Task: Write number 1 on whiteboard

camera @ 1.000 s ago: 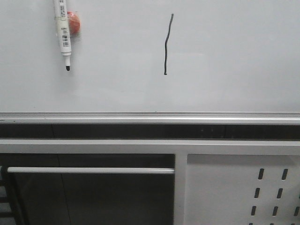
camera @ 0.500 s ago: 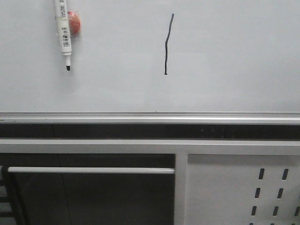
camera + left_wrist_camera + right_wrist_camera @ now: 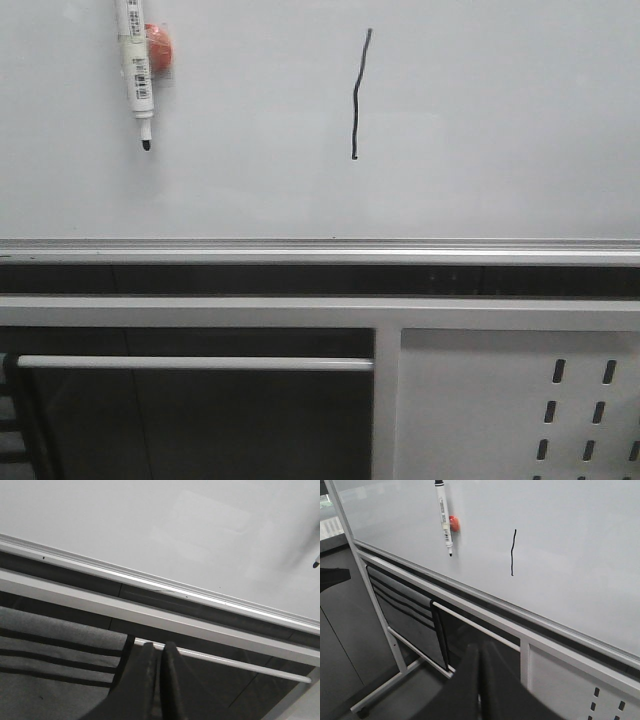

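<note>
On the whiteboard [image 3: 500, 120] you see the number 1 [image 3: 356, 95], a wavy black stroke right of the capless marker [image 3: 134, 65] hanging by an orange magnet [image 3: 160, 48]. Your left pincer [image 3: 159, 680] and right pincer [image 3: 479, 680] are closed, holding nothing, below the board.

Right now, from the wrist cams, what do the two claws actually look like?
Only the fingertips show. Left claw: two matte black, smooth tapered fingers, pressed together. Right claw: same matte black tapered pair, also closed. No cables, markings or arm links are visible in any view.
</note>
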`<action>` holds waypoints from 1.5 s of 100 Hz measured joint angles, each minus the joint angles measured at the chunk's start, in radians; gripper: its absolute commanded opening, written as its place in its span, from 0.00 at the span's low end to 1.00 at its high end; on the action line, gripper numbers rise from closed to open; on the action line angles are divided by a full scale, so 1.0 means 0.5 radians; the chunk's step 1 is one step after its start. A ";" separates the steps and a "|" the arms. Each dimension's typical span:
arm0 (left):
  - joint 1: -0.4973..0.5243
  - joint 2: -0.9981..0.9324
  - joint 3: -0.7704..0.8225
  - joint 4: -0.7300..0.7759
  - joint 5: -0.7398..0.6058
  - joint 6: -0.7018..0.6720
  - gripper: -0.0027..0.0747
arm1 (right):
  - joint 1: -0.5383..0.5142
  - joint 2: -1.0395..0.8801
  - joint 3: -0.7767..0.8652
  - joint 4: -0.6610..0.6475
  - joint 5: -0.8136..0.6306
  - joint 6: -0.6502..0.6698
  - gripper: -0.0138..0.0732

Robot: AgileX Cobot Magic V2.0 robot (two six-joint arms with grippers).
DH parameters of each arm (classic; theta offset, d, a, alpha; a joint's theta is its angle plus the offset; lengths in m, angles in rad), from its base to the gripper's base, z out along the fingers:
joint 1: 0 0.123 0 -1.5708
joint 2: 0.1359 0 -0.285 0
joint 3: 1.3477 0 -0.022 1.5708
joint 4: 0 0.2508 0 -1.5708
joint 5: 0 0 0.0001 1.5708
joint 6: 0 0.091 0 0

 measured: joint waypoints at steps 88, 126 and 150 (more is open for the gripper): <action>0.000 0.000 0.000 -0.014 0.004 0.000 0.01 | -0.179 0.000 0.279 -0.315 -0.278 0.351 0.08; 0.000 0.000 0.000 -0.014 0.004 0.000 0.01 | -0.791 0.000 0.960 -0.418 -1.259 0.432 0.08; 0.000 0.000 0.000 -0.014 0.004 0.000 0.01 | -1.043 0.000 1.041 -0.455 -1.340 0.432 0.08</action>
